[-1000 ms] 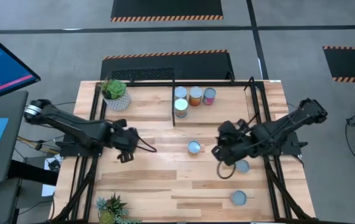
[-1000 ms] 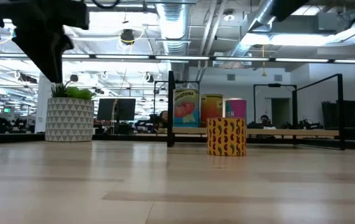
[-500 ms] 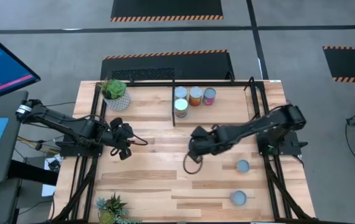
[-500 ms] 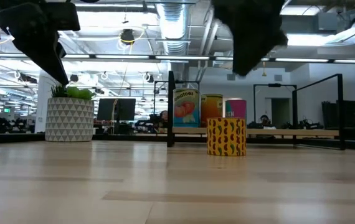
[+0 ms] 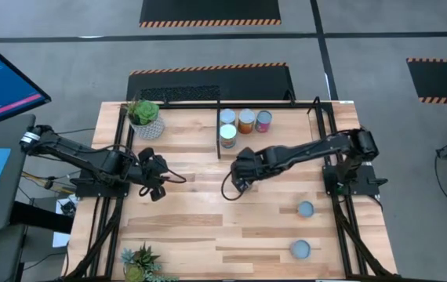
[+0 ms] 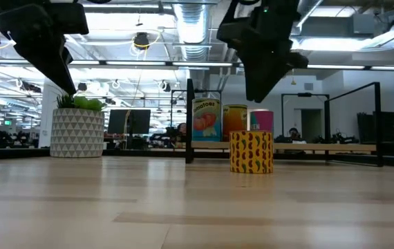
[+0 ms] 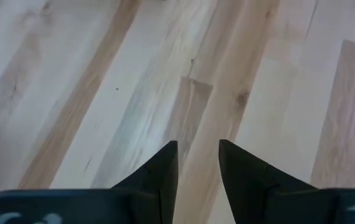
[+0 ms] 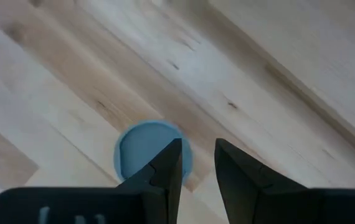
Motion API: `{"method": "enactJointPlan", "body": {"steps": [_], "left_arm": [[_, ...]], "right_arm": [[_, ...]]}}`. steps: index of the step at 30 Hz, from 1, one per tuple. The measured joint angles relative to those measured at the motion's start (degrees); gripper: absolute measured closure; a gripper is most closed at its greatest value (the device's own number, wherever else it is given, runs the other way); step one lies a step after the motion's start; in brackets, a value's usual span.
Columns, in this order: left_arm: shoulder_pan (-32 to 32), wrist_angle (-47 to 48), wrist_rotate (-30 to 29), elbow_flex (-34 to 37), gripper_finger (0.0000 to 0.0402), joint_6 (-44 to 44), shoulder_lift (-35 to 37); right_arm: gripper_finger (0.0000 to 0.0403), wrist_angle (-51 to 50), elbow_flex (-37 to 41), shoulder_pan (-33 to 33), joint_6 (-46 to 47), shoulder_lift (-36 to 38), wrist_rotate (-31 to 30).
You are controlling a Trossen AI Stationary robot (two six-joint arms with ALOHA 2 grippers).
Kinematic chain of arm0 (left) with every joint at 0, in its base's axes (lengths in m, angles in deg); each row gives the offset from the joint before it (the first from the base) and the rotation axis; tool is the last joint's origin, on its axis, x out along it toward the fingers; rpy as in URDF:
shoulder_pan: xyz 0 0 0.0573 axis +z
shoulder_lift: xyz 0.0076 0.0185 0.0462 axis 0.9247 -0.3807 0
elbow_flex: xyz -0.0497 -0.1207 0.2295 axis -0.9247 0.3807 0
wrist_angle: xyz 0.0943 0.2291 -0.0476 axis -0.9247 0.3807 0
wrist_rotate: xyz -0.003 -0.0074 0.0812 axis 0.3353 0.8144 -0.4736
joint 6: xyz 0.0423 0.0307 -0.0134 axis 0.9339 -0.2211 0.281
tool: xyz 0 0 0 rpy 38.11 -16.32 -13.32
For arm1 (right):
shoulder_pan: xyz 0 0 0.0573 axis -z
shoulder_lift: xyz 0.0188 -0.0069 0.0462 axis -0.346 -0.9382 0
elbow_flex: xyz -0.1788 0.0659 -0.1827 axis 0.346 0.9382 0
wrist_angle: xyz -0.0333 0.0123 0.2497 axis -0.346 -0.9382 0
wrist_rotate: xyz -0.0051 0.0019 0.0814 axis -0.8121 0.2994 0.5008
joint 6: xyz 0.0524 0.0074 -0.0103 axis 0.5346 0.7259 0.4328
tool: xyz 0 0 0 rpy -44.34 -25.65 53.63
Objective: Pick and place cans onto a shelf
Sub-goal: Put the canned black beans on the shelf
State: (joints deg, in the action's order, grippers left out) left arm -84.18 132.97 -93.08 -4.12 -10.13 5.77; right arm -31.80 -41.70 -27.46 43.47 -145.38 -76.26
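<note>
Left gripper (image 5: 158,174) parked at the table's left, fingers slightly apart and empty, right gripper (image 5: 241,174) mid-table just above a blue-topped can (image 8: 141,149), fingers parted, nothing held, four cans (image 5: 244,122) on the shelf (image 5: 286,117) at the far edge, two cans (image 5: 305,209) near right.

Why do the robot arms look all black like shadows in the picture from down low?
In the low view, bright ceiling lights shine behind the right gripper and left gripper, turning them into dark silhouettes; in the high view, even light shows detail on both arms.
</note>
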Motion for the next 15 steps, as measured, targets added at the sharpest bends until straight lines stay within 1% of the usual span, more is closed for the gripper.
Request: {"method": "enactJointPlan", "body": {"steps": [5, 8, 13, 15], "left_arm": [[0.0, 0.0, -2.0, 0.0, 0.0297, 0.3, 0.0], [0.0, 0.1, -2.2, 0.0, 0.0297, 0.3, 0.0], [0.0, 0.1, -2.7, 0.0, 0.0297, 0.2, 0.0], [0.0, 0.1, -2.8, 0.0, 0.0297, -0.2, 0.0]], "right_arm": [[0.0285, 0.7, 0.2, 1.8, -5.0, -2.7, 3.7], [0.0285, 3.3, 0.0, 2.2, -5.9, -3.5, 5.5], [0.0284, 2.1, 0.1, 2.3, -7.6, -4.9, 6.2], [0.0284, 1.8, 0.0, 2.3, -8.9, -5.5, 7.6]]}}
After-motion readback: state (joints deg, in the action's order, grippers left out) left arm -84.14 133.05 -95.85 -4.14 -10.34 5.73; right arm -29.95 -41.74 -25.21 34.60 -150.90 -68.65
